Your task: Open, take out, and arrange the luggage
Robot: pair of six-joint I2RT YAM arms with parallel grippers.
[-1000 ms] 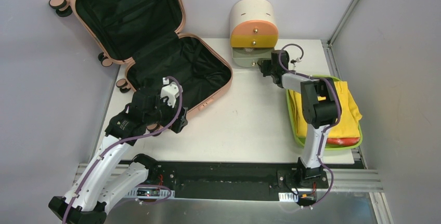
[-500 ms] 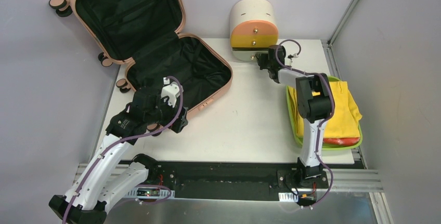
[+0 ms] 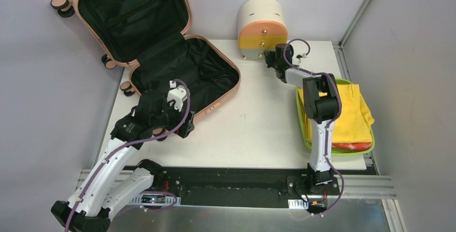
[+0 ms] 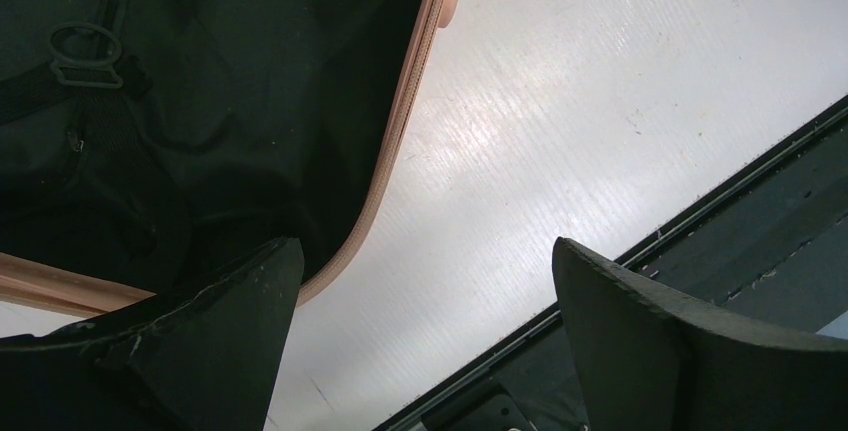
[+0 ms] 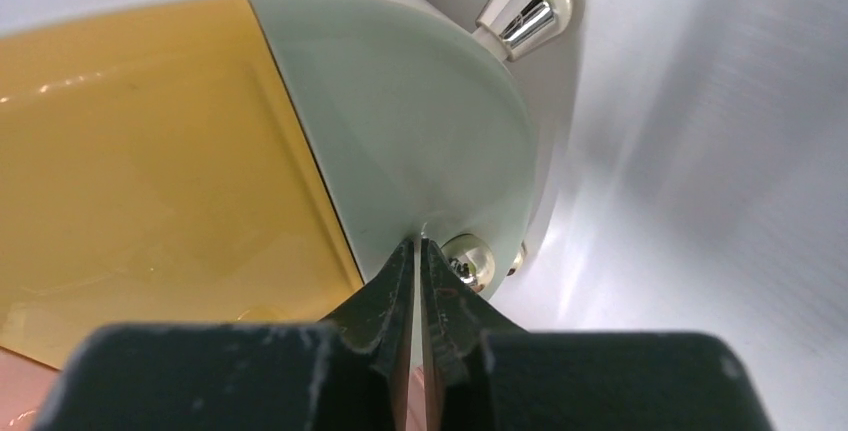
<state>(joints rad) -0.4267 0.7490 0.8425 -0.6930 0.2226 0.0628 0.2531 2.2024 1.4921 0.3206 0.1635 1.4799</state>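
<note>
The luggage point(image 3: 183, 76) lay open at the tabletop's point(image 3: 258, 124) far left, lid tilted back. My left end effector point(image 4: 422, 251), spread wide and empty, hung over its near rim, so that arm was way nearer. My right end effector point(image 5: 416, 251) was clenched on nothing at the drawer unit's point(image 3: 262, 25) grey drawer point(image 5: 400, 131), well apart from the luggage.

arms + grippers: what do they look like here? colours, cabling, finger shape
Both match: the left arm and right arm have white link shells, black joints and black bases, with a purple cable looped along each. The left gripper and right gripper carry black, tapered wedge fingers with pale scuffs on their edges. No markings legible.
</note>
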